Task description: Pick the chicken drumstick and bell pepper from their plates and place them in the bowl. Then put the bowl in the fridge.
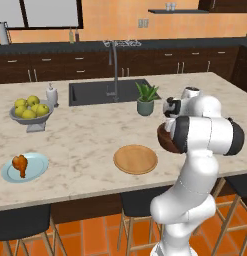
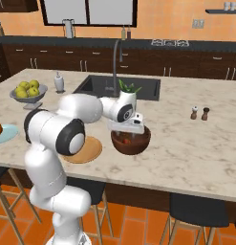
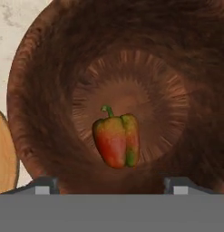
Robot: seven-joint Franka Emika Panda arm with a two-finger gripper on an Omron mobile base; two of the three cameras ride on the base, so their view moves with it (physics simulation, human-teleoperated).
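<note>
Blue plate (image 1: 37,167): you find it at the worktop's (image 1: 90,145) front left, close to the front edge.
Chicken drumstick (image 1: 20,164): it lies on the blue plate, bulbous end up toward the far side, narrow end toward you.
Fruit bowl (image 1: 31,117): a grey footed one with yellow-green fruit, behind the blue plate toward the left end.
Dispenser (image 1: 52,94): a small white bottle just right of the fruit bowl, near the sink's (image 1: 95,92) left corner.
Wooden plate (image 1: 135,159): bare, near the front edge at the middle of the worktop, just left of the bowl.
Potted plant (image 1: 146,99): stands behind the wooden plate, at the sink's near right corner.
Bowl (image 2: 131,140): dark brown, on the worktop right of the wooden plate, near the front edge.
Bell pepper (image 3: 116,140): it rests on the bowl's floor, stem up in the hand view, touching nothing but the bowl.
Tool (image 3: 111,183): you see it just above the bowl, fingers (image 3: 44,184) spread wide with the pepper lying loose below them; it holds nothing.
Shakers (image 2: 200,113): two small ones, well to the right of the bowl.
</note>
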